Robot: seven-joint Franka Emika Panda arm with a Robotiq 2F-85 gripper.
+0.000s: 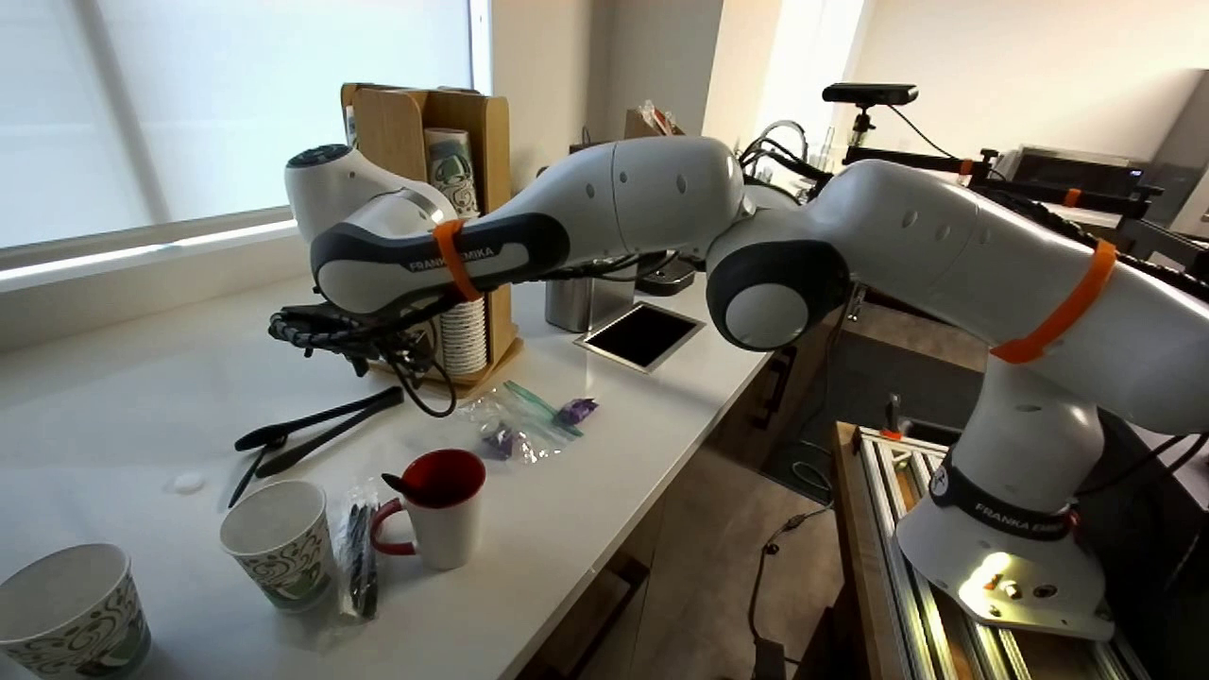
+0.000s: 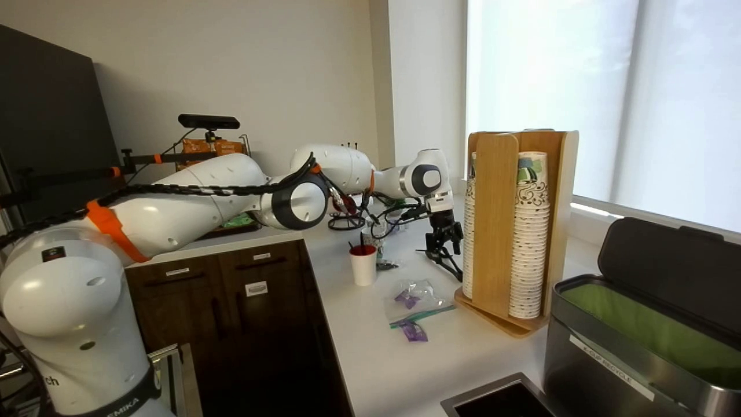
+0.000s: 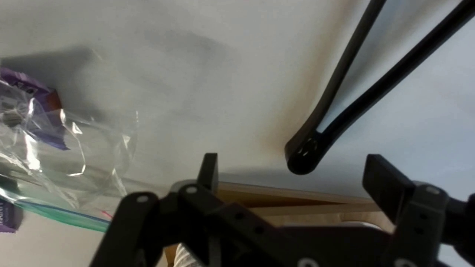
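Tongs (image 3: 371, 97), glossy black, splay in a V across smooth white counter (image 3: 185, 92), gripper (image 3: 292, 162) spread wide near their rounded joint!

Strong daylight comes through the window (image 1: 283, 104), washed out nearly to white in both exterior views. A hard glare spot burns on the robot's base (image 1: 1001, 557), while the cupboards (image 2: 231, 318) lie in darkness. The wrist view is dimmer and greyer, slightly soft, with broad smudgy shadows beside the tongs (image 3: 356, 109), sharp glints on the plastic bag (image 3: 92, 148), and the tool (image 3: 291, 163) nearly black. Near a corner of an exterior view, the cup (image 1: 80, 609) looks stretched outward.
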